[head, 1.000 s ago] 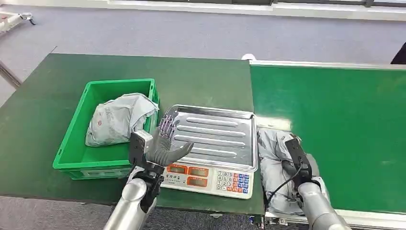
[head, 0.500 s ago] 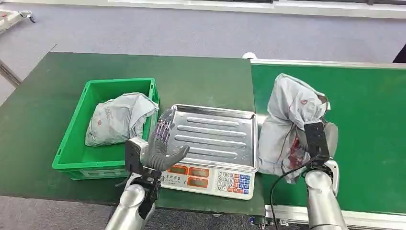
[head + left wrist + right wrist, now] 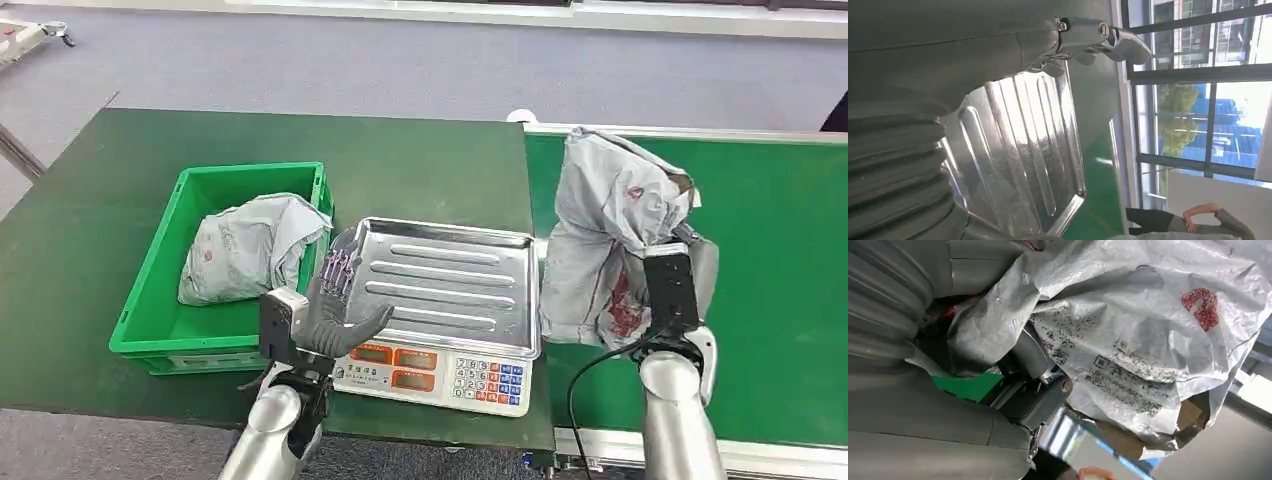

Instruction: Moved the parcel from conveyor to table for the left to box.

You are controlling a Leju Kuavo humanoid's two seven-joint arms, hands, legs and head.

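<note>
A dark green table [image 3: 420, 170] stood edge to edge with a brighter green conveyor [image 3: 780, 300], grey floor beyond both. My right hand [image 3: 655, 300] held the parcel [image 3: 610, 225], a crumpled grey mailing bag with a red mark, lifted clear above the conveyor near the seam with the table; from my right wrist I saw my fingers [image 3: 1030, 360] buried in its folds and its printed label facing me. My left hand [image 3: 335, 300] hung empty, fingers spread, over the near-left corner of the scale tray [image 3: 450, 280], holding nothing.

I judged the step in hand to be the carry: the parcel was picked up but not yet across the seam. The next move called for swinging it left over the tray and setting it down flat within my left hand's reach, keeping the slack bag from snagging the tray's rim.

By count: two parcels, the one I held and a second parcel [image 3: 245, 250] already lying in the green crate [image 3: 150, 290]; one crate; one scale with one tray; one keypad [image 3: 487, 380].
</note>
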